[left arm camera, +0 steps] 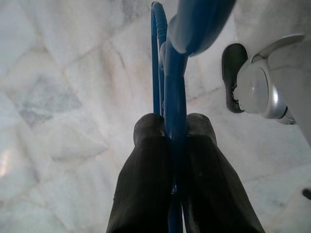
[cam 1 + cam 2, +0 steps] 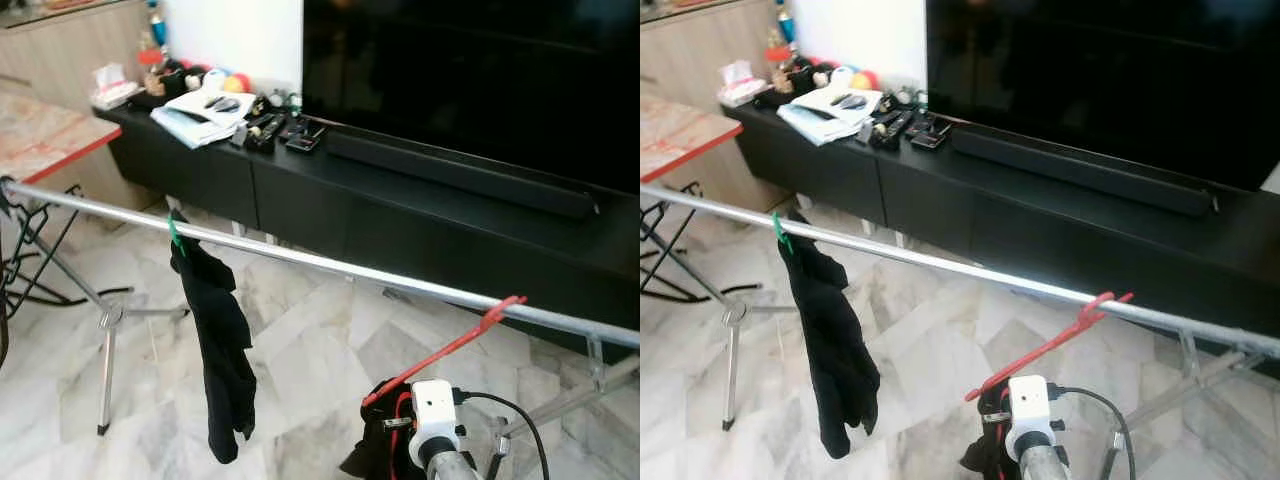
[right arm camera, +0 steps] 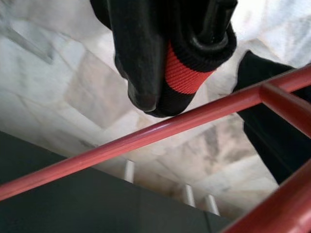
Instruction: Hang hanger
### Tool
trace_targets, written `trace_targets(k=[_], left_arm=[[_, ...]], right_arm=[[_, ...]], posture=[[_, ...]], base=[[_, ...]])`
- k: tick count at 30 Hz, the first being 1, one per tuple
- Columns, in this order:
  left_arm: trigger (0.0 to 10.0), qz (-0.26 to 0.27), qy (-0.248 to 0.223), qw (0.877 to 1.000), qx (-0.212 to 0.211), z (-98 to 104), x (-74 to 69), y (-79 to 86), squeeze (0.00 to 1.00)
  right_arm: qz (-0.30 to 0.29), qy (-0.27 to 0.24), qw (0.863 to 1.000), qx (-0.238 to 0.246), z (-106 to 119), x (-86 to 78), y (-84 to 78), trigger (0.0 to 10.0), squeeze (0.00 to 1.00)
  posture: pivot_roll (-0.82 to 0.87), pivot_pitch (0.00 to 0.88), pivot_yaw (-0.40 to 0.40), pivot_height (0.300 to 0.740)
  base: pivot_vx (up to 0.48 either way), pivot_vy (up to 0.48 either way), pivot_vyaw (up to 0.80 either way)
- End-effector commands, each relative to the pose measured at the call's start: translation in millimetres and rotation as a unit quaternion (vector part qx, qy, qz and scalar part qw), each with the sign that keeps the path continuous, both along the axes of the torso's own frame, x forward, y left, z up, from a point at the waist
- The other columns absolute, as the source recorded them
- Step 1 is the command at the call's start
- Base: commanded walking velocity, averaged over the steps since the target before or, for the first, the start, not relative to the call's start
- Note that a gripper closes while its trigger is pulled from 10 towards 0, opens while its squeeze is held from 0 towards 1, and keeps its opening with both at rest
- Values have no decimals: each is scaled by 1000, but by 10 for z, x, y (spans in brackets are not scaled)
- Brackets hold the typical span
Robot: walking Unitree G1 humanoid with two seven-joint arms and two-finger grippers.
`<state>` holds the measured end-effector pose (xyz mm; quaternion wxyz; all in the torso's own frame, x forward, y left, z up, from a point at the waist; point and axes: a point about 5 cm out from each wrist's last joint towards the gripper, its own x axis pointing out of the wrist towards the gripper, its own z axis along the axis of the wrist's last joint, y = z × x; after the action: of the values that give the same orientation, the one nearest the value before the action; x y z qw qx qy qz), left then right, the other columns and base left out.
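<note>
the right gripper [image 3: 194,53] is seen in its wrist view with a red-banded black garment [image 3: 184,73] bunched at its fingers; whether the fingers are closed on that cloth or on the hanger cannot be told. the red hanger [image 2: 450,348] is carried on this arm, its long axis slanting from the wrist camera [image 2: 432,402] up toward two o'clock, and its hook [image 2: 505,305] lies at the silver rail [image 2: 330,264], touching or just over it; which of the two cannot be made out. from the right gripper, then, the rail lies up and ahead at about one o'clock, and the right arm is judged the nearer one for seating the hook.

the rail itself runs from ten o'clock down to four o'clock across the head views. a black garment [image 2: 218,350] is hung on it from a green hanger [image 2: 176,233], well apart from the red one, toward nine o'clock.

the left gripper [image 1: 167,141] is pressed shut around a blue hanger [image 1: 165,63], held low over the marble floor [image 1: 58,97]. beyond the rail a black tv cabinet [image 2: 300,190] is set.
</note>
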<state>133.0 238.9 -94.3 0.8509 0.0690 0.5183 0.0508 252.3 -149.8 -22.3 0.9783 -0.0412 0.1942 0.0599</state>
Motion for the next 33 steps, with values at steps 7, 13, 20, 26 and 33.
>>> trace_targets(k=[7, 13, 20, 26, 33], left_arm=[[10000, 5, 17, 1000, -3, -33, -105, 15, 0], [10000, 5, 17, 1000, -4, -33, -103, 12, 0], [10000, 6, 17, 1000, -4, -32, -102, 15, 0], [10000, 6, 18, 1000, -4, -32, -102, 16, 0], [10000, 5, 18, 1000, -5, -34, -101, 10, 0]], right_arm=[[-41, 12, 999, -12, -19, 6, -97, 10000, 0], [-98, 34, 995, 7, -47, 7, -224, 10000, 0], [-101, 33, 994, -7, -44, 7, -233, 10000, 0], [-103, 32, 994, -3, -44, 9, -214, 10000, 0], [-107, 30, 994, -3, -40, 14, -212, 10000, 0]], posture=[[45, 81, -10, 740], [45, 81, -11, 740], [47, 83, -11, 740], [49, 83, -10, 740], [49, 82, -7, 740]], base=[[0, 339, 0], [0, 339, -400], [0, 338, -686], [0, 337, 0], [0, 340, 0]])
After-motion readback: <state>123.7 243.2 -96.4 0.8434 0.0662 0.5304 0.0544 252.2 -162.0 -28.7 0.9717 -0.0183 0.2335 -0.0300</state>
